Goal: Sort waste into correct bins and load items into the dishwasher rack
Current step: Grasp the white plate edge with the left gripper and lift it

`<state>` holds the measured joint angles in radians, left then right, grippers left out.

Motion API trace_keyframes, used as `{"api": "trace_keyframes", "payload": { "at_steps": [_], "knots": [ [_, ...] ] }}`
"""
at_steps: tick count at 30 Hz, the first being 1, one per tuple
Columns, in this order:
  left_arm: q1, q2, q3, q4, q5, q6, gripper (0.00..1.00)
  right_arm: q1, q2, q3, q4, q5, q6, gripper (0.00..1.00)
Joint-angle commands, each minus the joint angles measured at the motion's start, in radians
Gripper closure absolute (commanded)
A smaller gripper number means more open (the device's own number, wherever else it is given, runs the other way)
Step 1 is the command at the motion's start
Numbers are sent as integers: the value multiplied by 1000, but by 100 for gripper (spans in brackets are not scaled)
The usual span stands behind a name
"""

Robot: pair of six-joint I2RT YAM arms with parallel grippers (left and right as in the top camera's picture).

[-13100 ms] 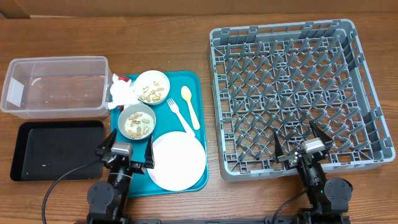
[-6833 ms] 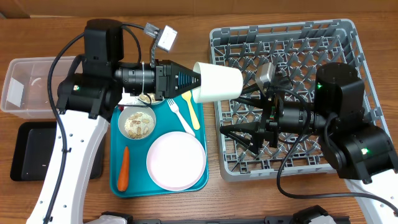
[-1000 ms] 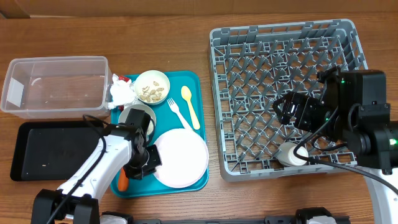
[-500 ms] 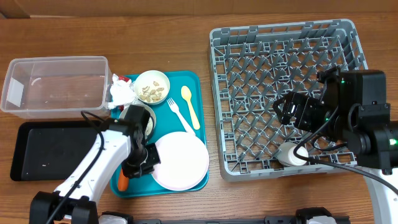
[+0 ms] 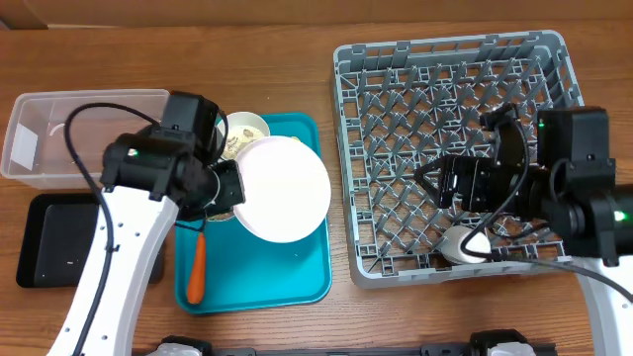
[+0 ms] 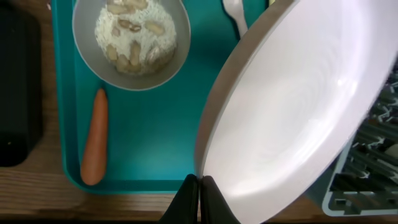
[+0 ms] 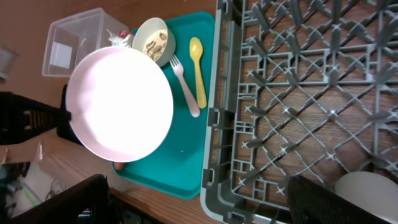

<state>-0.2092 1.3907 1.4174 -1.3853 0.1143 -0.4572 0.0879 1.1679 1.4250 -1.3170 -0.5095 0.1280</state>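
Observation:
My left gripper is shut on the rim of the round white-pink plate, which hangs tilted above the teal tray. Below it lie the orange carrot and a bowl of rice and nuts. A second bowl, the white fork and the yellow spoon stay on the tray. My right gripper stands open over the dishwasher rack, facing the plate. The white cup lies in the rack's front edge.
The clear tub stands at the far left with the black tray in front of it. Crumpled tissue sits between tub and teal tray. Bare wood separates the teal tray from the rack.
My left gripper has lifted the plate off the teal tray and tilted it up, moving back and right. The right gripper has swung a little toward the left.

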Motion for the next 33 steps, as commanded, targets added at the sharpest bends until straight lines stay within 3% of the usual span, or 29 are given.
{"api": "trace_keyframes", "payload": {
  "at_steps": [1, 16, 21, 25, 33],
  "knots": [
    [1, -15, 80, -32, -15, 32, 96, 14, 21, 19, 7, -68, -55, 5],
    [1, -53, 401, -99, 110, 85, 96, 207, 170, -1, 176, -202, -151, 7],
    [1, -67, 407, -140, 39, 84, 96, 247, 230, -1, 179, -203, -151, 9],
    [1, -50, 358, -241, -58, 40, 95, 249, 241, -1, 180, -199, -151, 11],
    [0, -51, 35, -281, -62, -66, 76, 248, 239, -1, 132, -89, -67, 11]
  ]
}}
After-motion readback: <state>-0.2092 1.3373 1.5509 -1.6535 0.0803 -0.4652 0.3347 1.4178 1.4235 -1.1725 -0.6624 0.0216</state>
